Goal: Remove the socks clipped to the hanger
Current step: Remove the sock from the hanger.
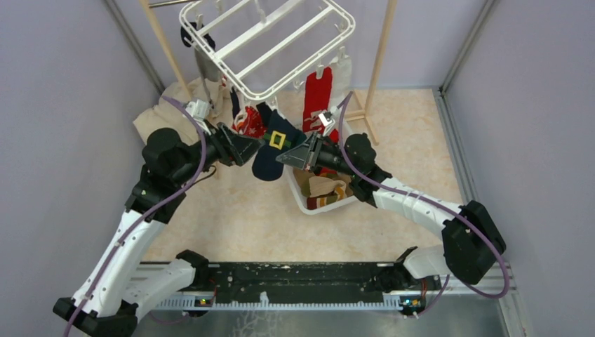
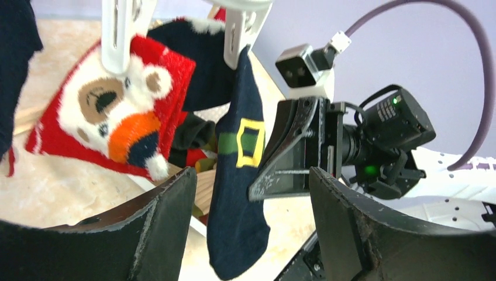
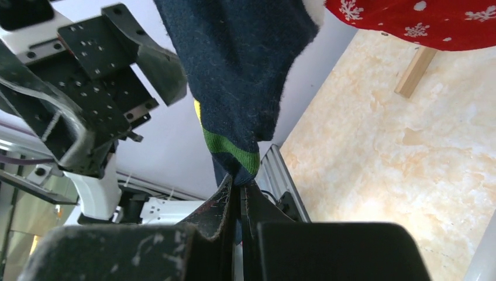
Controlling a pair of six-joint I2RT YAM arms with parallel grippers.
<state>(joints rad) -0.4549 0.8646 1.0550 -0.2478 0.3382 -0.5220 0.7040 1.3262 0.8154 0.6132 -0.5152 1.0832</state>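
Socks of red and navy fabric hang off the white plastic frame hanger; mine is the dark navy sock w/ green band and yellow buckle, held at its top by a white plastic clip. Right gripper is pinching the navy sock just by the green band, jaws pressed tight. Left gripper is spread wide, sock seen between its fingers, nothing gripped. Imo best: pull w/ right straight down, slow, so clip lets go w/o swinging the frame, then drop it into the white solid-sided basket
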